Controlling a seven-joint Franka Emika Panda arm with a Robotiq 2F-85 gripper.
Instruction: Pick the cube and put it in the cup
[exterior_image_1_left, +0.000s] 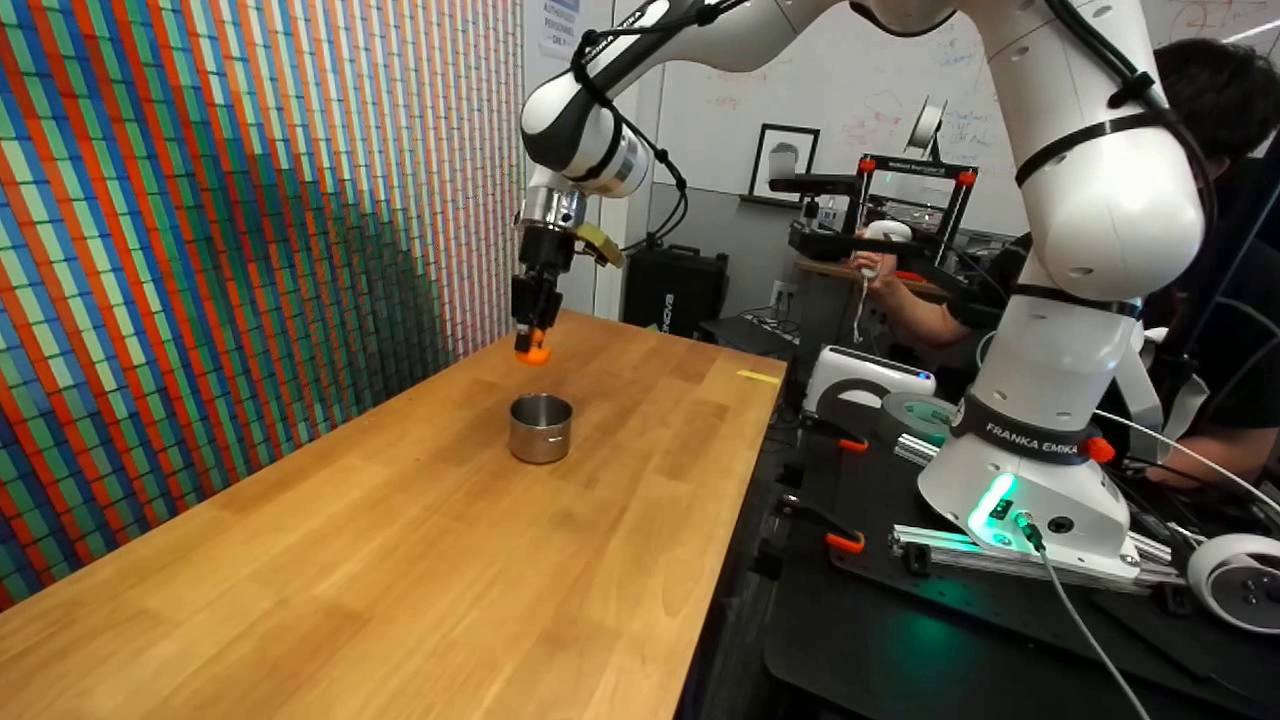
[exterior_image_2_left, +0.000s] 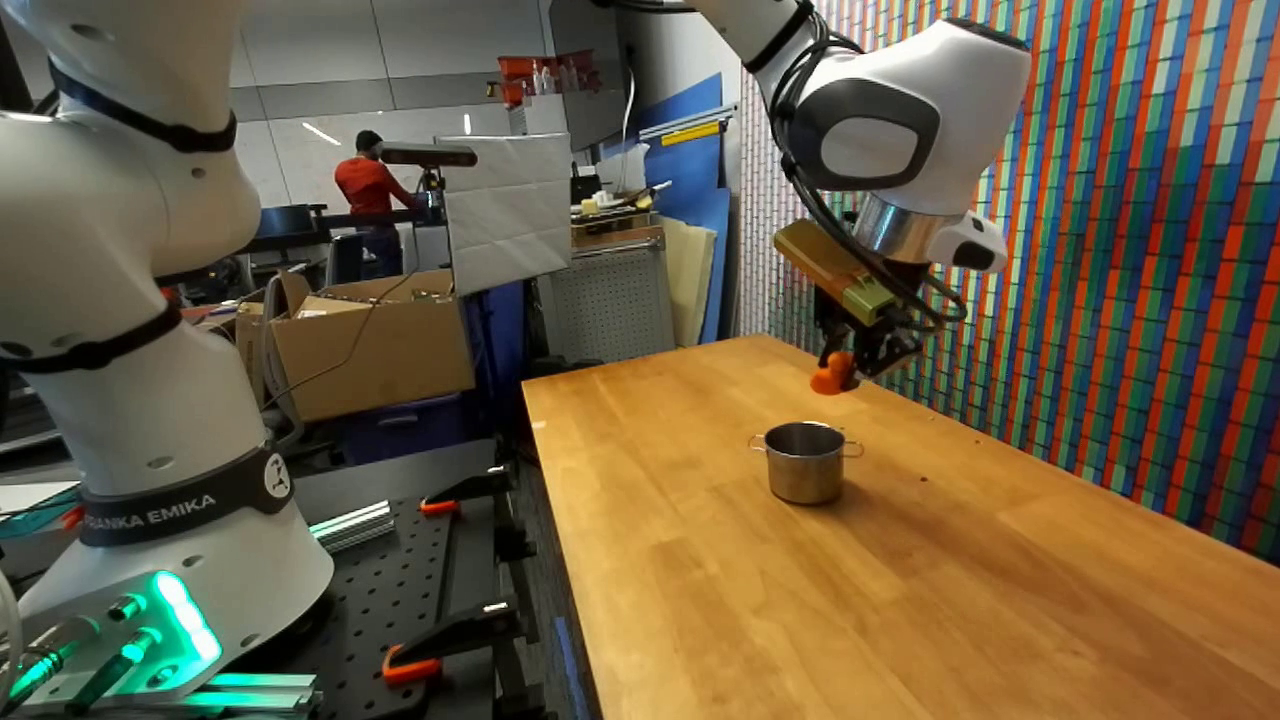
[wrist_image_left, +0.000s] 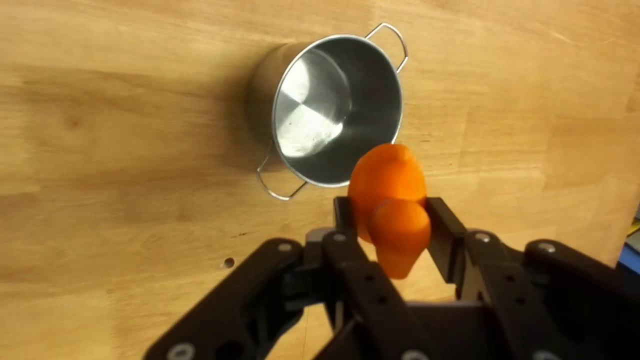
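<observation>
The cube (wrist_image_left: 387, 172) is a bright orange piece that looks rounded and lumpy rather than square. It also shows in both exterior views (exterior_image_1_left: 536, 354) (exterior_image_2_left: 830, 378). My gripper (wrist_image_left: 391, 215) is shut on it, one black finger on each side, and holds it above the table. The cup (wrist_image_left: 375, 90) is a small grey-silver metal pot with two thin wire handles, upright and empty. It also stands in both exterior views (exterior_image_1_left: 540, 440) (exterior_image_2_left: 806, 478). The gripper (exterior_image_1_left: 530, 335) is higher than the cup and about over it. In the wrist view the cube covers part of the cup's rim.
The wooden table (exterior_image_1_left: 420, 540) holds the cup. A colourful striped wall (exterior_image_2_left: 1130, 250) runs along one long side of the table. The robot base (exterior_image_1_left: 1030, 490) stands on a black bench beside the other side. A yellow strip (exterior_image_1_left: 758, 377) lies near the table's edge.
</observation>
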